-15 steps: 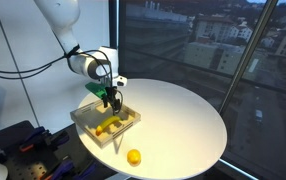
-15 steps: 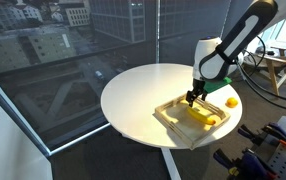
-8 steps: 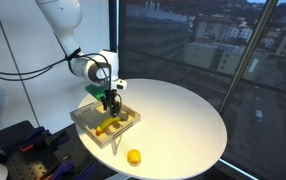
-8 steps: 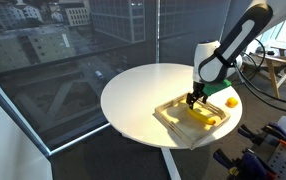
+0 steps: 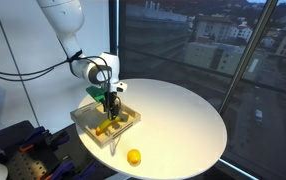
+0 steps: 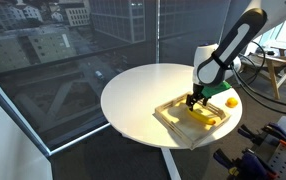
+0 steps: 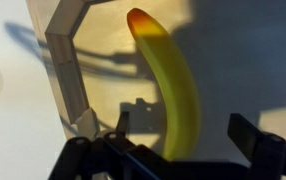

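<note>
My gripper (image 7: 183,152) is spread wide and holding nothing, hanging low over the tray (image 5: 86,122). In the wrist view the banana (image 7: 173,80) lies flat right under it, between the open fingers (image 7: 111,143). Its reddish tip points away, close to the tray's wooden wall. A yellow ball (image 5: 134,157) sits outside the tray, on the round table (image 5: 188,120).

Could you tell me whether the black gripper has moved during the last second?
Yes. The black gripper has sunk slightly toward the shallow wooden tray, jaws open, closing on the yellow banana that lies inside it.
</note>
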`<control>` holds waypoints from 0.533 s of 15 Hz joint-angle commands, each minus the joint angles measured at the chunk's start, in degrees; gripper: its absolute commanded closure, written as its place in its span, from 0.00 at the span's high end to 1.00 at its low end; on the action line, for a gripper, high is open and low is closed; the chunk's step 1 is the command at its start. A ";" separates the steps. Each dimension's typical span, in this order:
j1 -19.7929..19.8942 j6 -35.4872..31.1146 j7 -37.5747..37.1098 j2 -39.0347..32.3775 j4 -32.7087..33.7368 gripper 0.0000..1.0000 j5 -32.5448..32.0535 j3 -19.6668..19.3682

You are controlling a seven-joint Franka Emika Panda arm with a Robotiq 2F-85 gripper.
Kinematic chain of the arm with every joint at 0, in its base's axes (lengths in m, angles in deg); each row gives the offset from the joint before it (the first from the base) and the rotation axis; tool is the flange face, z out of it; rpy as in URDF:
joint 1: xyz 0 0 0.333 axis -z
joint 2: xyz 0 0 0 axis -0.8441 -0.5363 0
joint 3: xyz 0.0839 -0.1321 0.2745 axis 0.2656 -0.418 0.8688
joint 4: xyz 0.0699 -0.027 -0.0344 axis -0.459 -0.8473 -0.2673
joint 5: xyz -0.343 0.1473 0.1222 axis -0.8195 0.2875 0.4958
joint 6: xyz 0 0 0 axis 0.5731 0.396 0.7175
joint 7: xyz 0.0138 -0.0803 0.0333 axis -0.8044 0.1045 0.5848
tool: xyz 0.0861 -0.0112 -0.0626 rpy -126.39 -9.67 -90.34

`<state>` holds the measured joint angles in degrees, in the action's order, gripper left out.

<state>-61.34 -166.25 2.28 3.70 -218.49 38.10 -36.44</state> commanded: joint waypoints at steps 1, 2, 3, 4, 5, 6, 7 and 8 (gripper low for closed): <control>0.18 -0.77 -0.79 -1.45 1.45 1.00 1.52 0.15; 0.10 -1.14 -0.87 -1.74 1.54 1.00 1.67 0.13; 0.04 -1.44 -0.89 -2.00 1.61 1.00 1.73 0.11; -0.01 -2.09 -0.91 -2.24 1.55 1.00 1.85 0.11; -0.05 -2.67 -0.91 -2.44 1.48 1.00 1.96 0.11; -0.11 -3.29 -0.91 -2.62 1.40 1.00 2.05 0.10; -0.42 -3.91 -1.19 -2.84 1.31 1.00 1.90 -0.17; -0.55 -4.45 -1.23 -3.05 1.29 1.00 1.88 -0.28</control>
<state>-61.36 -169.23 2.22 1.51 -217.87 39.32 -36.43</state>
